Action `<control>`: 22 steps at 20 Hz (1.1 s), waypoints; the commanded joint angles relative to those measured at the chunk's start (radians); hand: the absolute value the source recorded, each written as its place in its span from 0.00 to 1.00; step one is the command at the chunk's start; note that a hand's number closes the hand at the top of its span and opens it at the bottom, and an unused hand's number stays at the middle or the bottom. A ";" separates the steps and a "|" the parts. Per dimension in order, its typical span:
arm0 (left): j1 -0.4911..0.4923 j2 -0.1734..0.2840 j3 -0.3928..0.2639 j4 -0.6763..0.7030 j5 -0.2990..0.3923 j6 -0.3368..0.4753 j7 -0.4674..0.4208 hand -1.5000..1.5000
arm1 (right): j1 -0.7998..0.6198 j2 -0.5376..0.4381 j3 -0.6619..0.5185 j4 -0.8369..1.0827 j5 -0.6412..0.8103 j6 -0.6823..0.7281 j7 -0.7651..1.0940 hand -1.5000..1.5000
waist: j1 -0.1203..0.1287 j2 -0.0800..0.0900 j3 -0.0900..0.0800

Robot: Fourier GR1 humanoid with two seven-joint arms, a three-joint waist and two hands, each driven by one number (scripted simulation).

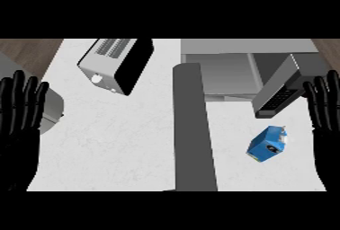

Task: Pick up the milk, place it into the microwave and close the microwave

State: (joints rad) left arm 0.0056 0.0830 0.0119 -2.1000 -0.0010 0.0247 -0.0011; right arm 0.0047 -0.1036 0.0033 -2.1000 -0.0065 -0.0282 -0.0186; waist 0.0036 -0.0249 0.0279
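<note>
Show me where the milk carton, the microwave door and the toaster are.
milk carton [267, 146], head view, blue side face.
microwave door [281, 90], head view, open door's grey panel.
toaster [114, 64], head view, its top.

So the milk [268, 144] sits on the counter [119, 143] just left of the right hand [325, 121]. The microwave [229, 67] is further out past it, door [282, 87] swung open beside that hand's fingertips. The toaster [114, 64] sits beyond the left hand [20, 126], to its right.
</note>
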 commanded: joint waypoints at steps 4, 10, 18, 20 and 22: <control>0.026 0.029 0.002 0.000 -0.005 -0.041 -0.025 0.00 | -0.122 0.079 -0.009 0.028 0.147 -0.201 0.162 0.00 | 0.004 0.025 -0.029; 0.065 -0.043 0.007 0.050 0.114 -0.034 0.026 0.00 | -0.198 0.102 0.142 0.026 0.055 -0.295 0.347 0.00 | 0.005 0.024 -0.029; 0.159 -0.062 -0.007 -0.015 0.134 -0.072 0.012 0.00 | -0.191 0.103 0.268 -0.033 0.201 -0.436 0.417 0.00 | -0.003 0.023 -0.028; 0.186 -0.009 0.078 -0.027 0.221 -0.134 0.005 0.00 | -0.178 0.103 0.266 -0.017 0.247 -0.471 0.406 0.00 | -0.002 0.023 -0.028; 0.221 0.003 0.093 -0.071 0.244 -0.147 0.026 0.00 | -0.174 0.104 0.256 0.035 0.275 -0.502 0.386 0.00 | 0.002 0.023 -0.028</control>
State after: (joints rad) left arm 0.1794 0.0630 0.0600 -2.1339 0.1852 -0.0857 0.0157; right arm -0.1949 -0.0012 0.2398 -2.0781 0.2005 -0.4661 0.3700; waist 0.0043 -0.0015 -0.0005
